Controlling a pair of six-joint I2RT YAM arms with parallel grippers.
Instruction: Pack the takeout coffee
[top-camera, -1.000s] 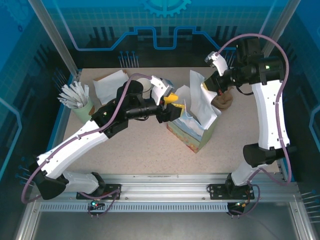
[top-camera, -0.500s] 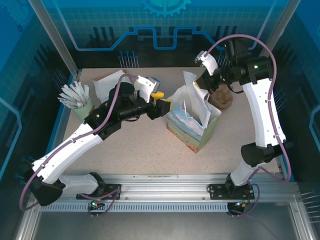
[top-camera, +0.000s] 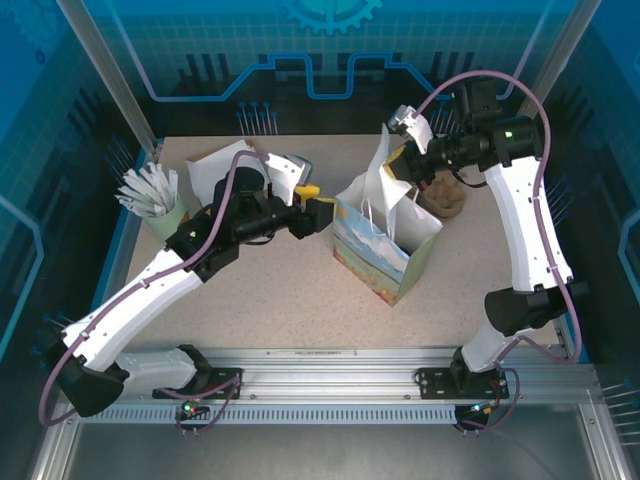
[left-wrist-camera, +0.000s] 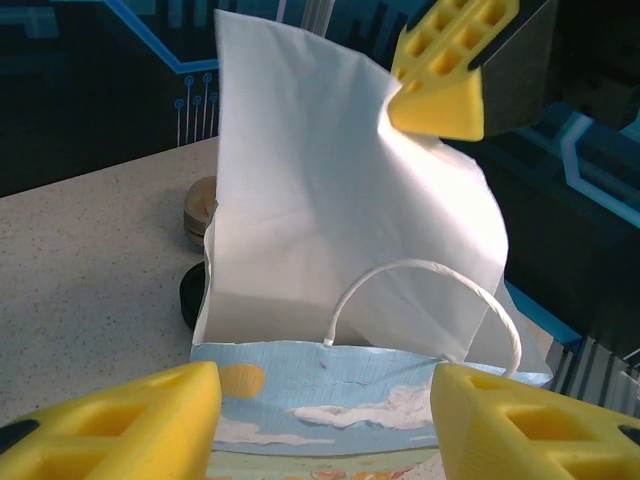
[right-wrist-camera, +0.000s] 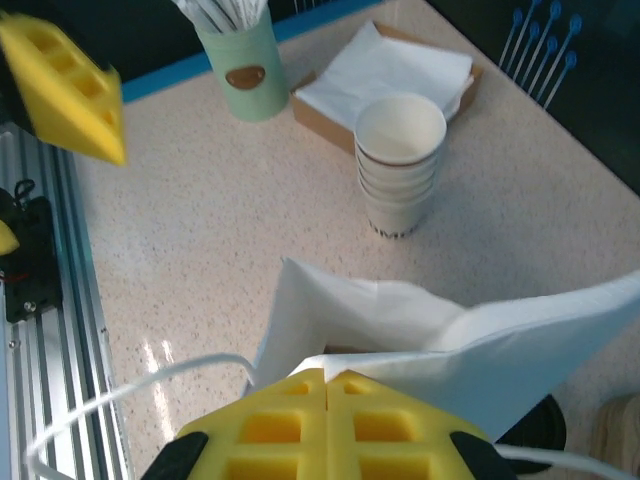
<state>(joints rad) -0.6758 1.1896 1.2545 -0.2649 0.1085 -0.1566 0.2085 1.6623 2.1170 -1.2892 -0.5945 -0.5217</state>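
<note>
At the far left a green cup (top-camera: 165, 222) of white stir sticks (top-camera: 150, 188) stands near the edge of the table (top-camera: 280, 300); its small brown oval label is too blurred to read. Just behind it lies a pile of white napkins (top-camera: 215, 165). Near the napkins stands a stack of lidless white paper cups (right-wrist-camera: 400, 165), with a dark mark on its side too small to read. The left claw (top-camera: 318, 203), which a second ago hung over the bag's mouth, has drawn back to the left. It now hovers just beside the bag without touching it, its yellow fingers spread and empty. At centre the paper bag (top-camera: 375, 262), printed with blue sky, white clouds and a pale yellow disc, stands taller and straighter than before. Its mouth opens upward and its white string handle (left-wrist-camera: 425, 290) arches above the near wall. The takeout coffee is hidden: the bag's white walls block its floor, so whether the cup is inside, and which way its lid points, cannot be told. The right claw (top-camera: 398, 165) is clenched on the bag's far top edge, holding that white flap up. Right of the bag sits a brownish stack (top-camera: 447, 200), with a black lid (left-wrist-camera: 190, 295) on the table beside it.
</note>
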